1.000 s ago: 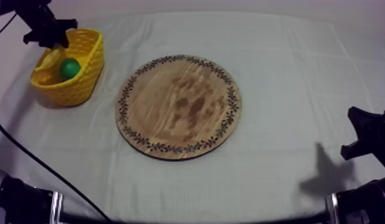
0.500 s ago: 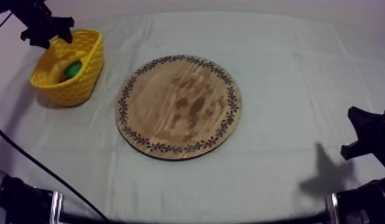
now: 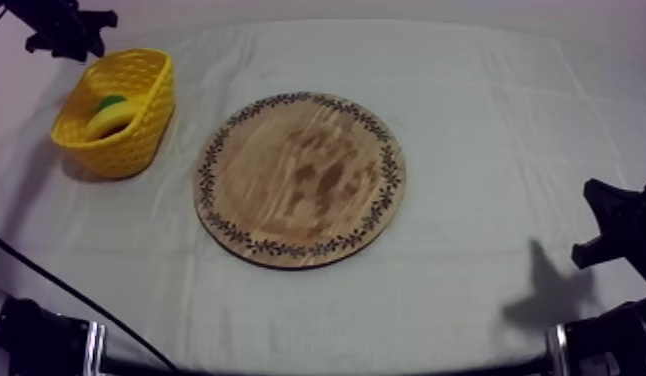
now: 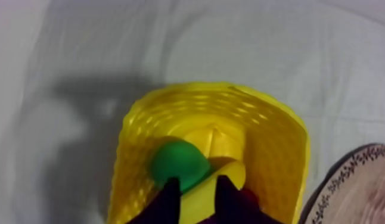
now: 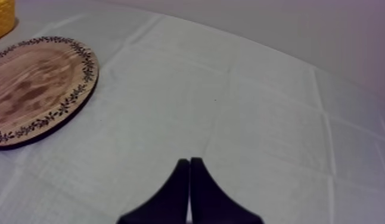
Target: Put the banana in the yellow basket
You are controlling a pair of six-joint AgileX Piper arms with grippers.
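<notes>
The banana (image 3: 114,118) lies inside the yellow basket (image 3: 129,150) at the table's left, next to a round green fruit (image 3: 111,101). My left gripper (image 3: 69,40) hangs above and behind the basket's far end, apart from it. In the left wrist view its black fingers (image 4: 171,192) stand open with nothing held, above the banana (image 4: 226,176) and the green fruit (image 4: 180,164) in the basket (image 4: 278,137). The round wooden board (image 3: 300,178) in the middle is bare. My right gripper (image 5: 189,161) is shut on nothing, low at the right edge (image 3: 612,225).
Bare grey-white cloth surrounds the board (image 5: 34,89) on all sides. In the left wrist view the board's patterned rim (image 4: 356,184) lies just beside the basket. A corner of the basket (image 5: 1,15) lies beyond the board in the right wrist view.
My left gripper has lifted up and back out of the basket, leaving the banana lying in it beside the green fruit. The right arm has stayed still.
</notes>
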